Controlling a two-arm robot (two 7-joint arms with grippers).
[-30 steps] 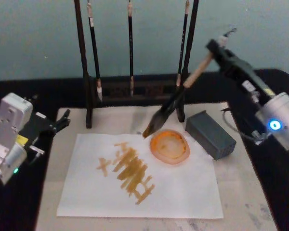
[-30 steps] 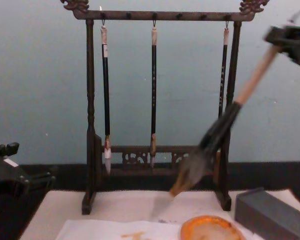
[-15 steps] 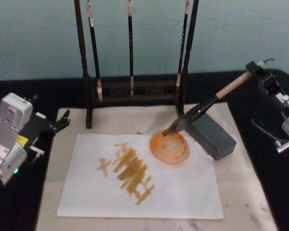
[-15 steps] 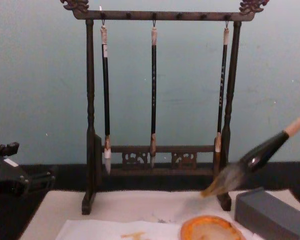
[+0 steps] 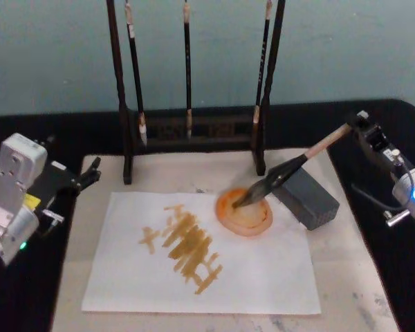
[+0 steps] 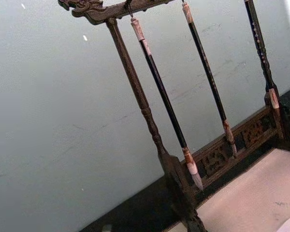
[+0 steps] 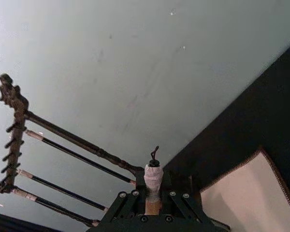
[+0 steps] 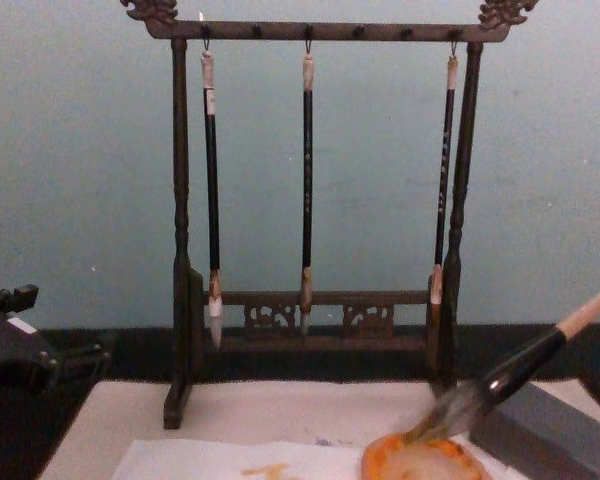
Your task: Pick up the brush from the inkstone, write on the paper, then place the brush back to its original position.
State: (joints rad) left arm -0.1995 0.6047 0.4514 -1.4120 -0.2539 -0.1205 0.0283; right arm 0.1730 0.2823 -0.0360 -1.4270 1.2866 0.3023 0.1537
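While the left gripper (image 5: 87, 177) sits parked far left and the paper (image 5: 263, 270) already carries ochre strokes, the inkstone (image 5: 247, 220), down-left of the right gripper (image 5: 358, 127), takes the bristles of the brush (image 5: 285, 171) clamped by its top end there, so returning it likely needs only lowering and release.

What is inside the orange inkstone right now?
The bristle tip of the brush rests in the inkstone; the right claw holds the handle's far end. The dish floor under the bristles is covered. The left claw is parked far to the left.
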